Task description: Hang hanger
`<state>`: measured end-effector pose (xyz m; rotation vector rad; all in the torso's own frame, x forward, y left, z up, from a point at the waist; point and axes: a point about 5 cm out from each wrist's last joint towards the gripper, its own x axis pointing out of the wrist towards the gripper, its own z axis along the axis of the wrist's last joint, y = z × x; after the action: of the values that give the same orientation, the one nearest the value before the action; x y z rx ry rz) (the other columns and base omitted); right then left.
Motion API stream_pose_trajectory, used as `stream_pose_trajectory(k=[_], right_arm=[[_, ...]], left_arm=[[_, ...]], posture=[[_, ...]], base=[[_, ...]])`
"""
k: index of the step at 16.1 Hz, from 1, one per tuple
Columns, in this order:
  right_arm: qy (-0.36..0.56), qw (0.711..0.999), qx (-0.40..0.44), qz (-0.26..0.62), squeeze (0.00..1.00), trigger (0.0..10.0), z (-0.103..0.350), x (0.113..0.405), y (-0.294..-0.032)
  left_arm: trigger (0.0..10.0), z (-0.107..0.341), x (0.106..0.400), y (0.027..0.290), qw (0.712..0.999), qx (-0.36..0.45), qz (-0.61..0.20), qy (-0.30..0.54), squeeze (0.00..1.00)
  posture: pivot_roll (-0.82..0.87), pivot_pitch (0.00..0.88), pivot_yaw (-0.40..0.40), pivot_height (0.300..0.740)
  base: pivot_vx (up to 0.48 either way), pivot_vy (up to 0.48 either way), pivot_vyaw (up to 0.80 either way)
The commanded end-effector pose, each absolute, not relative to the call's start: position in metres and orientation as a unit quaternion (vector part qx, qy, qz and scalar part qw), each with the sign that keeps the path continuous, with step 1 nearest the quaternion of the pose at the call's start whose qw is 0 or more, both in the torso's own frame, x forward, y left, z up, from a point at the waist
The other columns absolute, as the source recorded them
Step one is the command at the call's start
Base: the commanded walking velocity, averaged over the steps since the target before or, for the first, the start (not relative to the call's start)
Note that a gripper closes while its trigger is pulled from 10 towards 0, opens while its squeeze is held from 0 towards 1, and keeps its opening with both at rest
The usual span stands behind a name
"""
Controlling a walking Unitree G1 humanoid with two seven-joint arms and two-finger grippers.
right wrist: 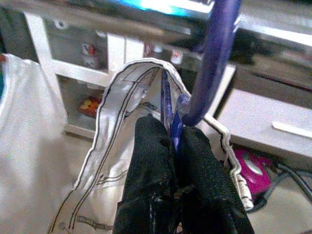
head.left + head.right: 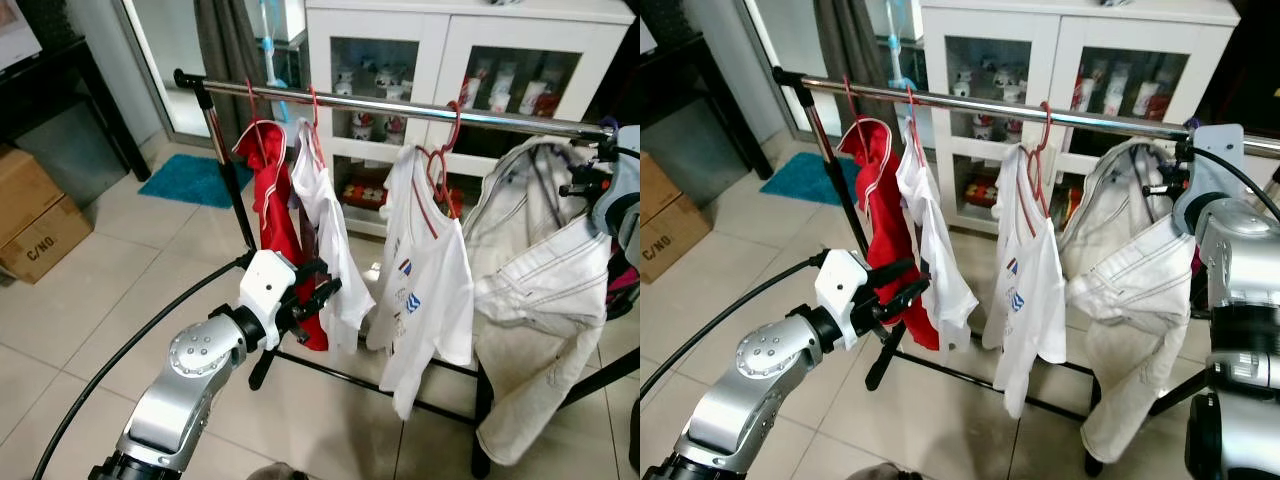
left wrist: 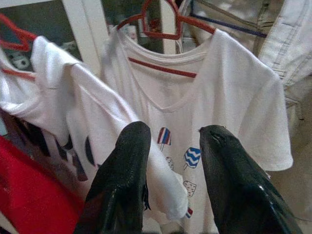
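While I am watching through the head camera, a chrome clothes rail (image 2: 400, 106) is running across the view, in front of a white glass-door cabinet (image 2: 450, 70).

Garments on the rail: I am counting four. A red top (image 2: 280, 215), a white shirt (image 2: 325, 240), a white T-shirt with small printed lollies (image 2: 425, 290) and a pale denim jacket (image 2: 545, 300) are hanging in that order from my left to my right.

Red hangers: three are hooking over the rail, one carrying each of the first three garments; the nearest to the jacket is the red hanger (image 2: 440, 165) of the printed T-shirt.

Purple hanger: one, the purple hanger (image 1: 214, 63), is carrying the jacket, with its hook rising beside the rail at the far right end; I cannot tell whether it is resting on the bar.

Right gripper (image 1: 176, 146): raised at the rail's right end, its two black fingers are pinching the purple hanger's neck just below the hook.

Left gripper (image 3: 170, 161): held low before the red top and white shirt, its two fingers are standing apart, gripping nothing.

Floor: two cardboard boxes (image 2: 35, 215) are sitting at far left, and one teal mat (image 2: 195, 178) is lying behind the rail.
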<state>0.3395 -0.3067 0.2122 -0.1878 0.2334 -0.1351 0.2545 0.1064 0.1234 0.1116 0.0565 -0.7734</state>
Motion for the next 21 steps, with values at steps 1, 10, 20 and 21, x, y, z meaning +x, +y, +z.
stream_pose_trajectory(k=[1,10,20,21], right_arm=[[0.073,0.99,-0.096,-0.066,0.0,0.0,0.232,0.336,-0.304],[0.032,0.994,-0.058,-0.085,0.0,0.0,0.215,0.288,-0.279],[0.13,0.987,-0.06,-0.077,0.0,0.0,0.136,0.246,-0.216],[0.133,0.988,-0.061,-0.053,0.0,0.0,0.136,0.245,-0.21]], left_arm=[[10.0,0.126,0.257,0.112,0.93,0.054,-0.362,0.026,0.0],[10.0,0.12,0.252,0.116,0.935,0.039,-0.35,0.037,0.0],[10.0,0.113,0.235,0.121,0.938,0.009,-0.343,0.05,0.0],[10.0,0.112,0.235,0.121,0.938,0.01,-0.343,0.052,0.0]], posture=[[-0.1,0.0,0.078,0.74],[-0.1,0.0,0.081,0.74],[-0.1,0.032,0.066,0.74],[-0.1,0.036,0.068,0.74]], base=[[0.0,0.0,0.0],[-0.191,0.0,0.0],[-0.26,0.0,0.0],[0.0,0.0,0.0]])
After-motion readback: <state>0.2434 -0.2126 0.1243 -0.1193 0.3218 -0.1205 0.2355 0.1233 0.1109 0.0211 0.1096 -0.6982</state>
